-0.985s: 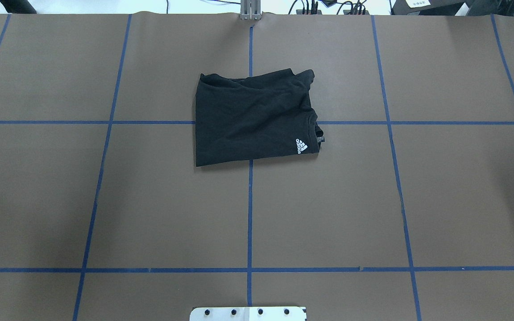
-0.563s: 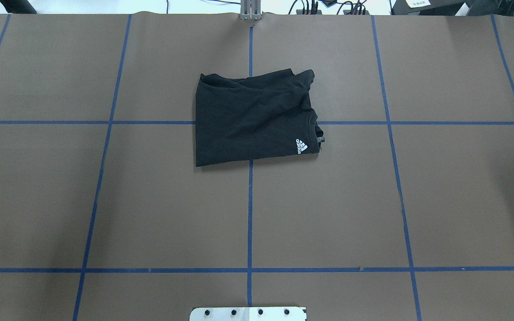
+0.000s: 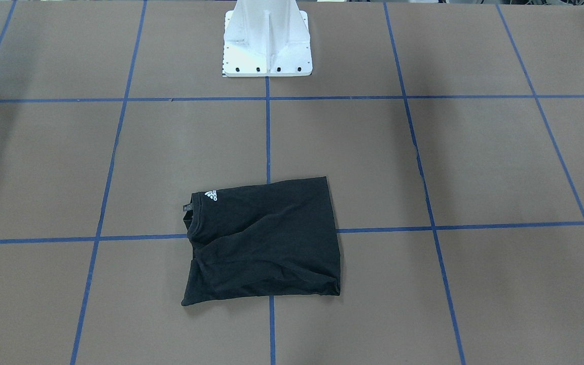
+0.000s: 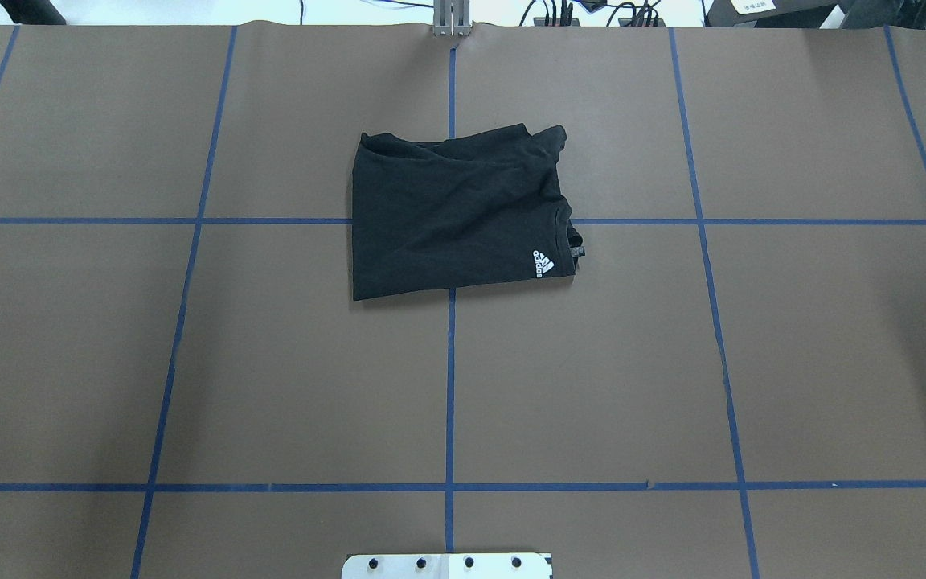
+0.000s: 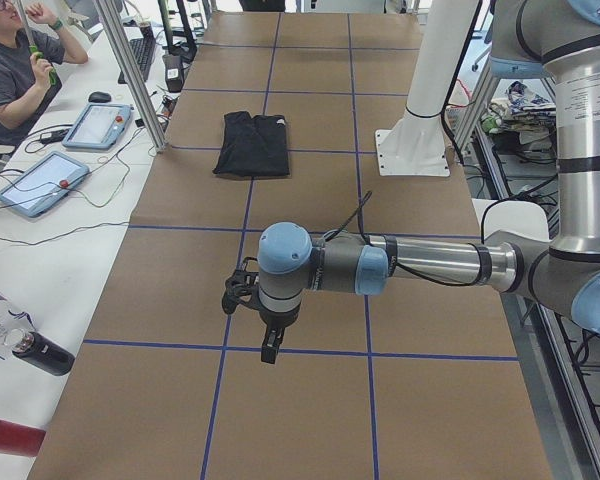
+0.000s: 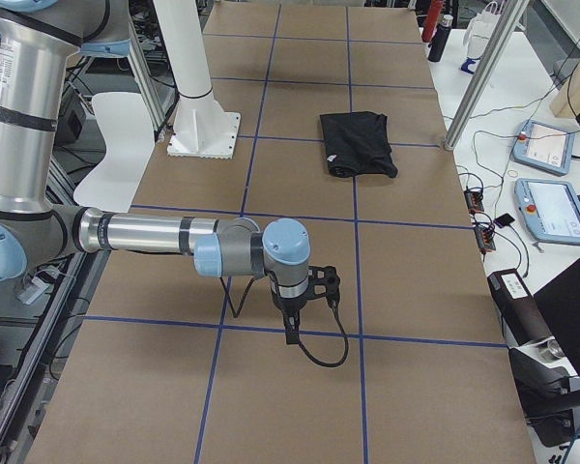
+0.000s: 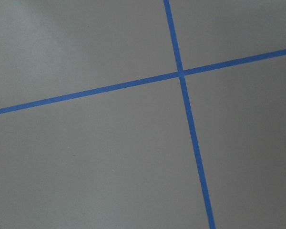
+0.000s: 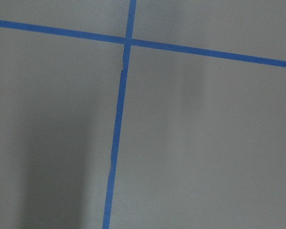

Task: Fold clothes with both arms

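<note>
The clothes are one black T-shirt [image 4: 455, 217], folded into a rough rectangle on the brown mat, with a small white logo [image 4: 543, 264] at the collar. The same T-shirt [image 3: 266, 243] lies flat in the front-facing view, and nothing touches it. My left gripper [image 5: 268, 345] hangs over the mat far from the T-shirt [image 5: 252, 145], at the table's near end in the exterior left view. My right gripper [image 6: 292, 333] hangs likewise, far from the T-shirt [image 6: 358, 143]. I cannot tell whether either is open or shut. Both wrist views show only mat and blue tape.
The white pedestal base [image 3: 266, 40] stands at the robot's side of the mat. Blue tape lines [image 4: 450, 386] grid the mat. A side table holds tablets [image 5: 40, 182], cables and a black bottle [image 5: 40, 352]. A person [image 5: 10, 70] sits there.
</note>
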